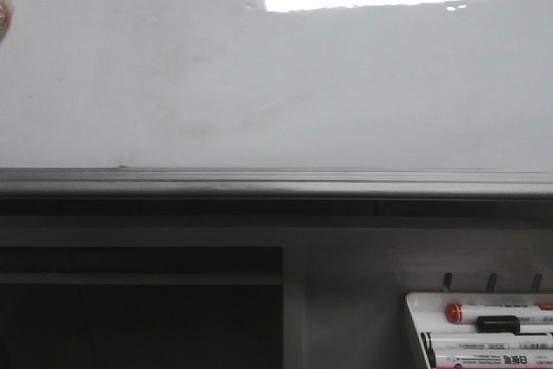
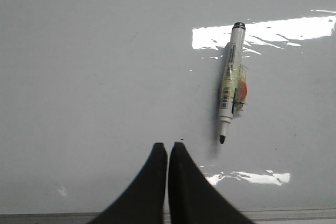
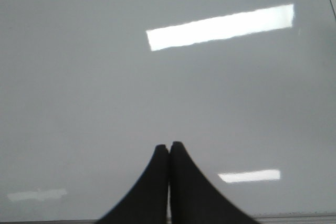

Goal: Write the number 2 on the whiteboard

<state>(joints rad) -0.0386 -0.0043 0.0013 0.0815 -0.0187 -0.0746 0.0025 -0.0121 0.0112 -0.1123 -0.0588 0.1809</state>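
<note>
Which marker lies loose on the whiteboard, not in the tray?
The uncapped marker with tape around its barrel lies on the whiteboard; the other markers sit in the tray.

The whiteboard (image 1: 259,84) runs off the top and both sides of the front view, so its full shape cannot be seen. At the top left edge, a small round thing with an orange spot (image 1: 4,10) is mostly cut off and too blurry to name. The white tray (image 1: 415,308) in the bottom right corner is cut by the right and bottom edges, and the words on the pens (image 1: 492,347) in it are too small to read. The dark space under the ledge (image 1: 138,317) is too dim to see into. On the marker (image 2: 231,85) in the left wrist view, the label print is too small to read.
</note>
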